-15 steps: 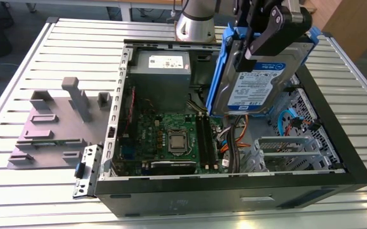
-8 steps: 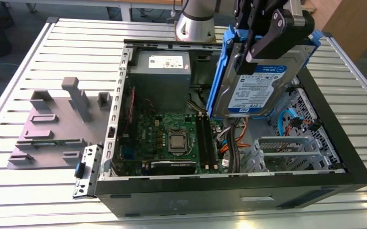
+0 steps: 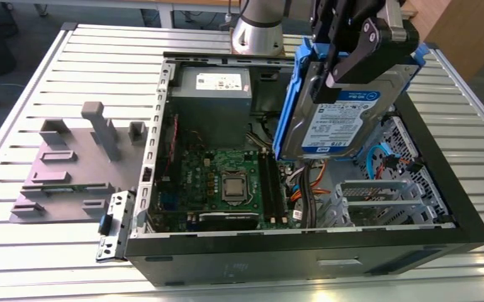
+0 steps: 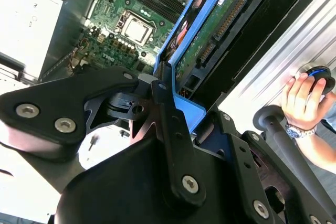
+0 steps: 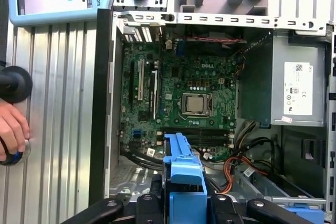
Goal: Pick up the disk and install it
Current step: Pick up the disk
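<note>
The gripper (image 3: pixel 348 72) is clamped on the disk (image 3: pixel 342 123), holding it tilted in the air above the open computer case (image 3: pixel 309 251). Lowered at this angle, the disk could snag the cables (image 3: pixel 309 189) beneath or catch the drive cage (image 3: pixel 376 201) and twist loose.

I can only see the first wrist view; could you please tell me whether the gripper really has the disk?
Observer: Yes. In the exterior view the gripper is shut on the disk, held on edge above the open computer case.
Operator: Thanks. Which way does its label face?
Observer: Towards the exterior camera; the second wrist view shows the green circuit board on its other side.
Operator: And the hand at the edge of my picture?
Observer: In the second wrist view the hand covers a round black-and-blue knob, and there is a wristwatch on the wrist.
</note>
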You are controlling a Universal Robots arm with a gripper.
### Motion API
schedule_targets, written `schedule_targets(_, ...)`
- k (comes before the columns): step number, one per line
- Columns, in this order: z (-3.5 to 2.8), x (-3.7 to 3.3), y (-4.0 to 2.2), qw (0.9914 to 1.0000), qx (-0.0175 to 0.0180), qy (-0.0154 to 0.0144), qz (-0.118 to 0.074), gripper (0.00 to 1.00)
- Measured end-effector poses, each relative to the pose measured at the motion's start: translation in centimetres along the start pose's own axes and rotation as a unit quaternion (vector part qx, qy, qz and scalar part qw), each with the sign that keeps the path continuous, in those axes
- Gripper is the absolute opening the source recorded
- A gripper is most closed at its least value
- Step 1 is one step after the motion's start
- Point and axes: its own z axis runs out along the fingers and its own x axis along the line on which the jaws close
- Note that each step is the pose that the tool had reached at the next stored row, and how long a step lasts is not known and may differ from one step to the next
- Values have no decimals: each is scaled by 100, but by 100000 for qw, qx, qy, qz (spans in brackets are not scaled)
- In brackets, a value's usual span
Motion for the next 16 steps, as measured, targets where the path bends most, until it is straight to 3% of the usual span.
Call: schedule_targets(16, 8, 71, -15, 100000, -2, 6, -7, 37)
